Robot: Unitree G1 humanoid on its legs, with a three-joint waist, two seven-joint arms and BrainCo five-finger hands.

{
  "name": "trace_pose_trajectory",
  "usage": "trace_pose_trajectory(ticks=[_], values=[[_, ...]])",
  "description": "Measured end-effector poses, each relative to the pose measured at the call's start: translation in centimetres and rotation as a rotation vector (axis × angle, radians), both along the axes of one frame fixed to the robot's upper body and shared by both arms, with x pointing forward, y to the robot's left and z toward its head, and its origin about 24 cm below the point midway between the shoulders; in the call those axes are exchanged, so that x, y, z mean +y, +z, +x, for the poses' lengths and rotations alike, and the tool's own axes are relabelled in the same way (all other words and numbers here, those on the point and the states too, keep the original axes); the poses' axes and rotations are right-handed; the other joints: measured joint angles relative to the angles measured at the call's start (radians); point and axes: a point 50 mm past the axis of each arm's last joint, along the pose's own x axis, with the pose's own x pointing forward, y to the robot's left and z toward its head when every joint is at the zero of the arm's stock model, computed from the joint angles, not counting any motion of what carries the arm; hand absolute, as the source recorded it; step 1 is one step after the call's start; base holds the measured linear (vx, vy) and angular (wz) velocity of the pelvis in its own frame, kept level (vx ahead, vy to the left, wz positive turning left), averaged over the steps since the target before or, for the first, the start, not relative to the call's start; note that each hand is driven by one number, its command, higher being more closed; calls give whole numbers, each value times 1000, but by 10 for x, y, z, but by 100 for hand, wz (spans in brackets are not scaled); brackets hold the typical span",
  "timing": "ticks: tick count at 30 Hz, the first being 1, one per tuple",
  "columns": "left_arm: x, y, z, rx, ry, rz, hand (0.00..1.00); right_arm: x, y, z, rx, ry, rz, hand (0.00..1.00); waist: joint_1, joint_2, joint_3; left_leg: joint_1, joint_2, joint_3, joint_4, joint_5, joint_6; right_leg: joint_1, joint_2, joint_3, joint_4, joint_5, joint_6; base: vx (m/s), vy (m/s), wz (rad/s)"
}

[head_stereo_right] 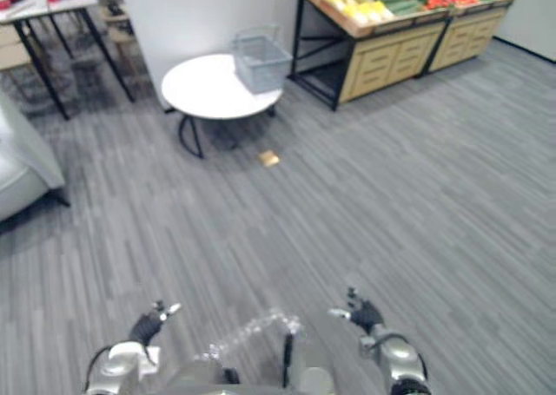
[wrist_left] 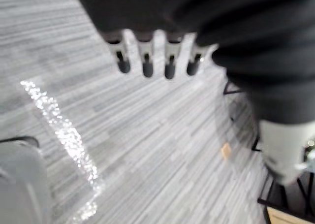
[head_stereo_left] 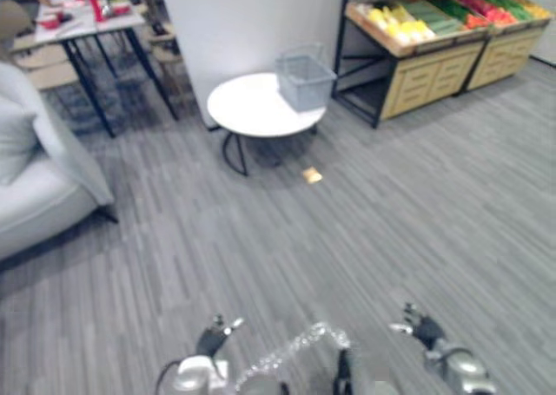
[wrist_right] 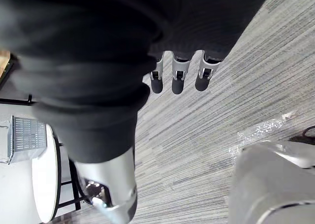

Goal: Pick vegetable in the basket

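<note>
Vegetables (head_stereo_left: 407, 22) lie well apart from both hands — left hand (head_stereo_left: 212, 338) and right hand (head_stereo_left: 426, 330) hang low over the floor, fingers loosely straight, holding nothing. Farther out, the basket (head_stereo_left: 305, 80) sits on the round table (head_stereo_left: 248, 113), just beside the vegetables' wooden stand (head_stereo_left: 430, 78).

Round table (head_stereo_left: 252, 113) at upper centre, produce rack (head_stereo_left: 426, 78) at upper right.
The basket (head_stereo_left: 304, 80) stands on the table's right edge, a small tag (head_stereo_left: 312, 175) on the floor just below; vegetables (head_stereo_left: 408, 22) lie in the rack; a sofa (head_stereo_left: 35, 195) at left.
</note>
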Motion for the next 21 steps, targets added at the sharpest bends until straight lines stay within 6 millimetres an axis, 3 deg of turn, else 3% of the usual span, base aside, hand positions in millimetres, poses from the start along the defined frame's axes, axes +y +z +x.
trace_pose_trajectory(ticks=[4,6,8,9,10,12,13,14,15,16,17,18,19,20,21], values=[[0,8,17,-50,-10,-4,0,6,4,5,-59,20,21,0,20,14,32,-14,94,-10,54,-47,-54,-1,57,-20,-322,20,19,187,-137,-18],[-7,21,44,-123,-46,-15,0,5,6,6,-81,-5,32,0,22,-1,45,-52,112,-39,98,-93,-101,19,50,-13,-499,64,32,238,-250,21],[-17,23,54,-148,-57,-44,0,5,13,15,-128,-8,18,0,19,17,56,-34,130,-59,80,-112,-118,3,54,-47,-433,86,20,256,-261,20],[-20,23,55,-150,-61,-52,0,5,17,18,-150,-4,13,0,17,13,54,-14,128,-59,49,-111,-117,-1,50,-51,-417,81,8,453,-302,29],[-33,17,49,-135,-56,-99,0,0,30,30,-219,4,-23,0,11,29,33,18,129,-56,75,-78,-97,16,58,-76,-431,43,-49,453,-256,14],[-43,13,44,-127,-52,-129,0,-5,42,41,-270,16,-56,0,17,62,16,-21,149,-62,277,27,-88,22,86,-78,-433,17,-67,472,-215,2],[-51,9,38,-117,-45,-153,0,-8,54,50,-323,27,-82,0,9,98,-3,-42,168,-58,402,217,-88,40,120,-94,-438,-3,-92,702,-222,11],[-50,7,34,-111,-31,-156,0,-2,59,60,-345,51,-96,0,5,93,2,-65,190,-61,471,363,-69,86,136,-96,-449,-19,-120,592,-175,20],[-49,6,32,-105,-28,-156,0,1,60,64,-345,64,-100,0,5,87,6,-91,204,-66,523,420,-75,122,141,-96,-467,-22,-125,565,-158,33],[-49,6,31,-104,-30,-157,0,7,61,68,-351,66,-95,0,8,69,15,-150,207,-56,638,302,-68,205,143,-90,-500,-23,-129,522,-139,40],[-50,6,31,-104,-38,-161,0,10,62,70,-358,58,-95,0,18,52,16,-196,195,-19,646,214,-67,290,136,-84,-544,-23,-129,622,-157,39],[-51,6,31,-107,-44,-162,0,10,63,73,-365,60,-98,0,24,45,17,-216,188,16,612,180,-61,334,132,-83,-569,-23,-129,614,-124,20],[-50,7,28,-113,-45,-164,0,12,71,82,-395,66,-107,0,32,30,24,-257,168,86,473,142,-56,396,126,-82,-611,-23,-129,490,-51,-10],[-50,8,29,-122,-45,-164,0,11,82,95,-434,71,-122,0,44,38,19,-290,140,155,265,146,-59,432,121,-75,-636,-24,-128,479,-32,-22],[-50,8,28,-122,-44,-163,0,10,88,101,-454,73,-130,0,48,37,20,-299,126,179,157,163,-66,447,120,-69,-648,-26,-124,375,-5,-41]])
